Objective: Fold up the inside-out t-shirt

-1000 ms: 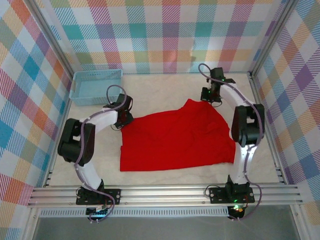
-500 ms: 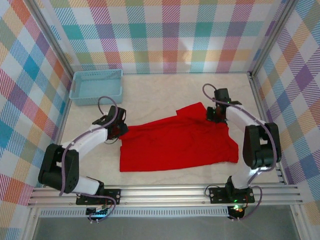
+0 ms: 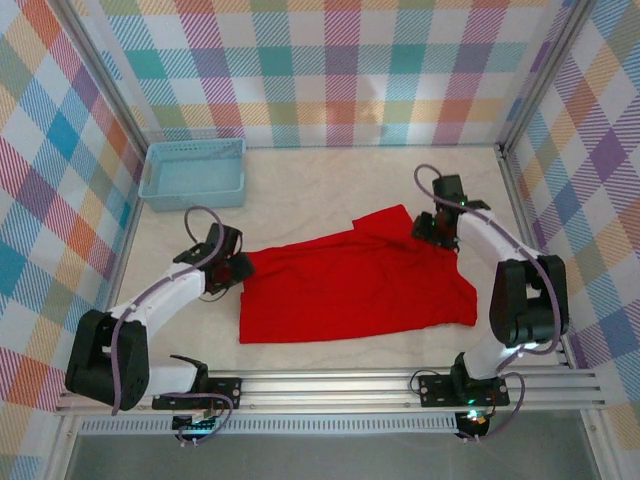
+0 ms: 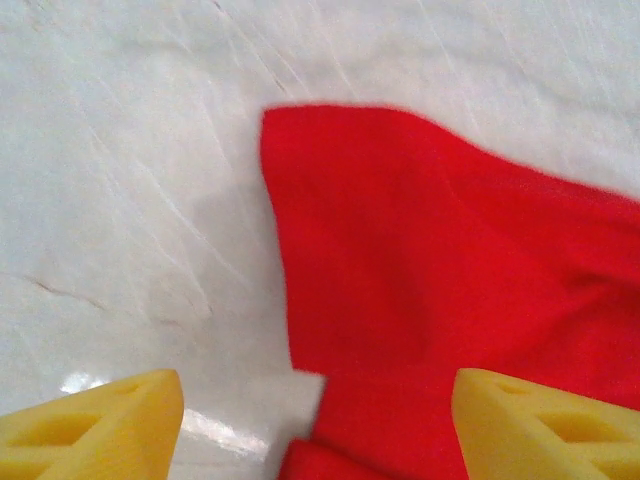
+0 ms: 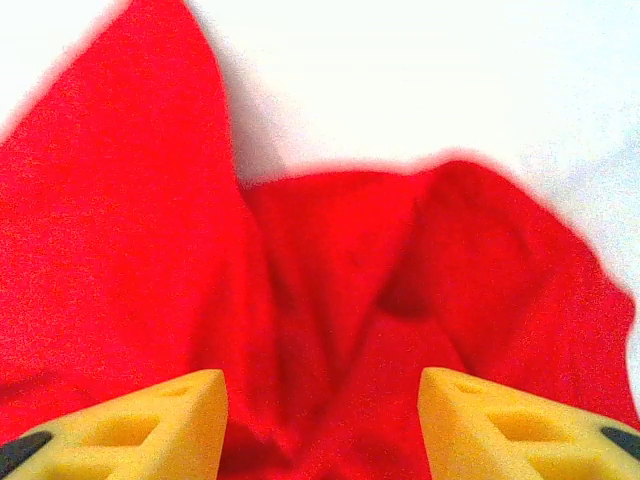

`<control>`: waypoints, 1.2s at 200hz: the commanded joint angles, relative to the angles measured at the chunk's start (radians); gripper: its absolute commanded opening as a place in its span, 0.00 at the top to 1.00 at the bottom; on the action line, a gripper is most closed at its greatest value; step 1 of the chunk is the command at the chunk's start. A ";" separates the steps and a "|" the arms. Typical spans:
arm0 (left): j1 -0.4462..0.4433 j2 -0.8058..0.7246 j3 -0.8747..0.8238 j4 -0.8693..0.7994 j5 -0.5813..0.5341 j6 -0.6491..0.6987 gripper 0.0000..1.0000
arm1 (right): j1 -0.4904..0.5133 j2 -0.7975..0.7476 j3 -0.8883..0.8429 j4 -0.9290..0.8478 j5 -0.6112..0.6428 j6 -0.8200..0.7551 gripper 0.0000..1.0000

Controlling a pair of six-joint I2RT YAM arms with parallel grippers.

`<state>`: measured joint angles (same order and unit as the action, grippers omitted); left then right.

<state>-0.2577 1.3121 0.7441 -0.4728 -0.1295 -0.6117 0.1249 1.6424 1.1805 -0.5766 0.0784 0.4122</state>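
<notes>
In the left wrist view, the red t-shirt (image 4: 440,290) ran off the right and bottom edges, so most of it was cut off. The yellow fingers (image 4: 95,420) of the left gripper (image 4: 318,405) showed only their tips at the bottom edge. In the right wrist view, the fingers (image 5: 150,425) of the right gripper (image 5: 322,420) were cut off too. The far edge of the red t-shirt looked blurry there. From the top, both grippers were too small to tell their gap.

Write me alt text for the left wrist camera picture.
A red t-shirt lies on a pale table, its left edge running down between the open yellow fingers of the left pincer, which holds nothing.
</notes>
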 commanded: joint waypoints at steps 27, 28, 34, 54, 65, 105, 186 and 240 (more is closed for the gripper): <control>0.036 0.156 0.137 0.006 0.060 0.044 0.25 | -0.026 0.275 0.299 -0.039 -0.070 -0.014 0.43; 0.036 0.160 0.139 0.006 0.059 0.044 0.25 | -0.026 0.281 0.304 -0.039 -0.072 -0.015 0.43; 0.036 0.180 0.146 0.006 0.062 0.046 0.25 | -0.025 0.315 0.335 -0.038 -0.086 -0.027 0.43; 0.037 0.244 0.166 0.010 0.063 0.054 0.24 | -0.021 0.414 0.424 -0.040 -0.133 -0.062 0.43; 0.037 0.271 0.173 0.014 0.062 0.060 0.24 | -0.015 0.448 0.455 -0.031 -0.155 -0.082 0.43; 0.037 0.344 0.198 0.028 0.039 0.074 0.27 | 0.027 0.561 0.563 -0.056 -0.144 -0.142 0.43; 0.037 0.422 0.229 0.048 0.069 0.085 0.46 | 0.066 0.745 0.762 -0.235 -0.022 -0.133 0.51; 0.036 0.396 0.241 0.048 0.070 0.092 0.65 | 0.067 0.677 0.751 -0.213 0.017 -0.131 1.00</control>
<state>-0.2234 1.6932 0.9627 -0.5232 -0.1246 -0.5285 0.1867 2.3463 1.9331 -0.7540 0.0509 0.2840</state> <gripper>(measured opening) 0.373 0.061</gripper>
